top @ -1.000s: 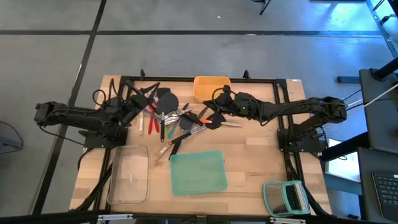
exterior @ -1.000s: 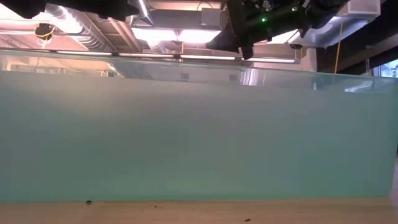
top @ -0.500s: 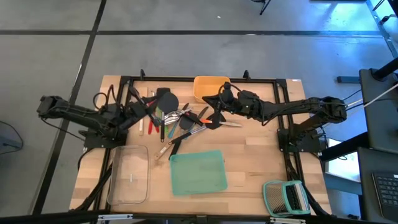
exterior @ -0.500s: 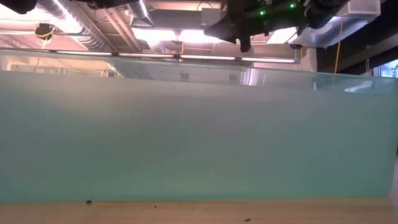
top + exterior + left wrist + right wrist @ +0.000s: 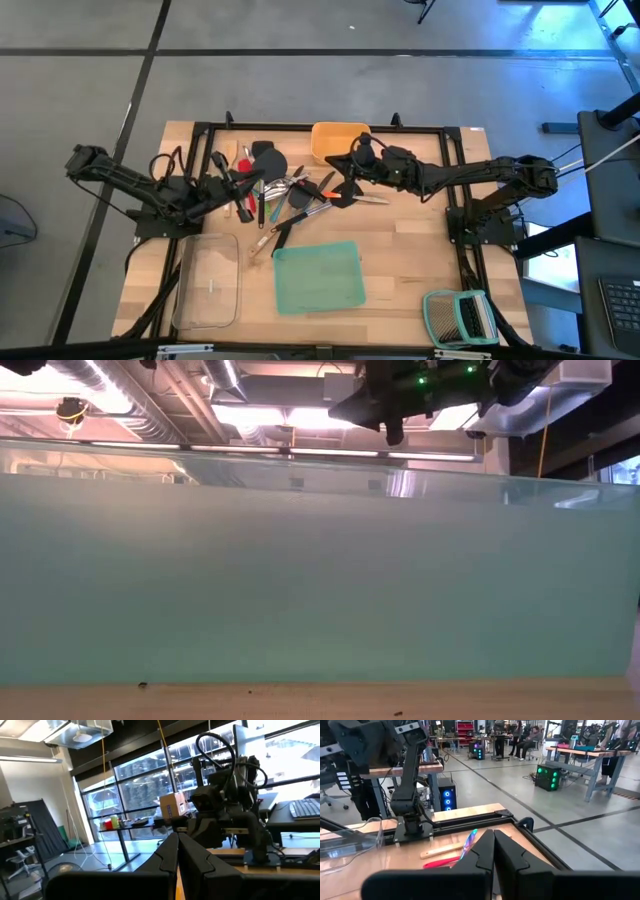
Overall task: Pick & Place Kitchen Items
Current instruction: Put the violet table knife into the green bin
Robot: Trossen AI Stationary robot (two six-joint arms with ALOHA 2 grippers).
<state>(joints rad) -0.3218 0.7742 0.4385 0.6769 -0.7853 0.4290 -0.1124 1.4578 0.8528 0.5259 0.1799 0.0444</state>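
Utensil pile (image 5: 285,192) sits upper centre of the high view, on the wooden surface (image 5: 400,260), between both arms. Left pincer (image 5: 222,166) is at the pile's left edge, fingers pressed together, nothing pinched; the left wrist view confirms them shut. Right pincer (image 5: 345,168) is at the pile's right edge, just below the yellow tray (image 5: 338,140), also pressed together and empty. In the right wrist view, an iridescent piece (image 5: 468,843), a wooden handle (image 5: 440,851) and a red handle (image 5: 440,863) lie just past the fingertips. No readable labels. Teal tray (image 5: 316,277) is lower centre, clear tray (image 5: 208,280) lower left, slatted rack (image 5: 459,316) lower right. The teal tray wall fills the low view.
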